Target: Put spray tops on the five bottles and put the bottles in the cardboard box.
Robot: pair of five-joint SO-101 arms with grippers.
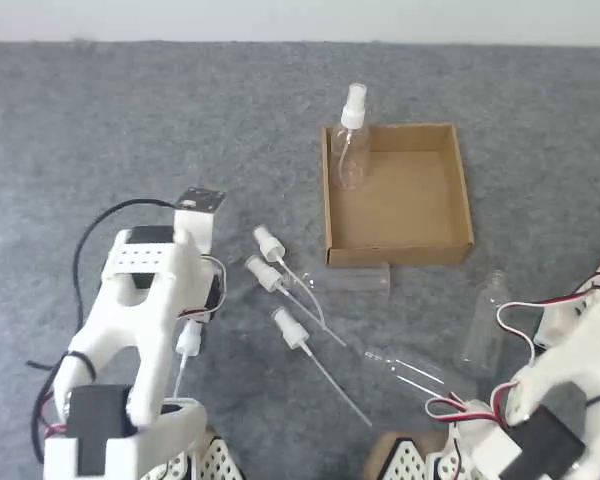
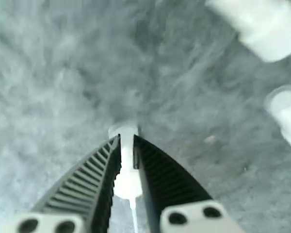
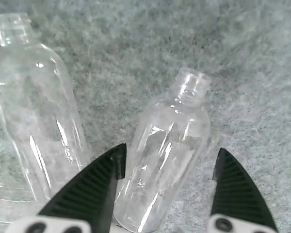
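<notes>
From above, you have one capped bottle (image 1: 350,150) standing in the cardboard box (image 1: 460,190), three bare bottles (image 1: 485,320) and three loose spray tops (image 1: 291,328) on the surface (image 1: 130,120).

In the left wrist view, your left gripper (image 2: 126,138) is clamped on a fourth spray top (image 2: 126,160).

In the right wrist view, your right gripper (image 3: 170,150) is spread apart, with one bare bottle (image 3: 169,136) between its fingers and a second bottle (image 3: 34,121) beside it.

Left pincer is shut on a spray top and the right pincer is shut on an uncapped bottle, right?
Not quite: the right pincer is open, its jaws standing on either side of the uncapped bottle, as the right wrist view shows. The left pincer is indeed shut on a spray top.
</notes>
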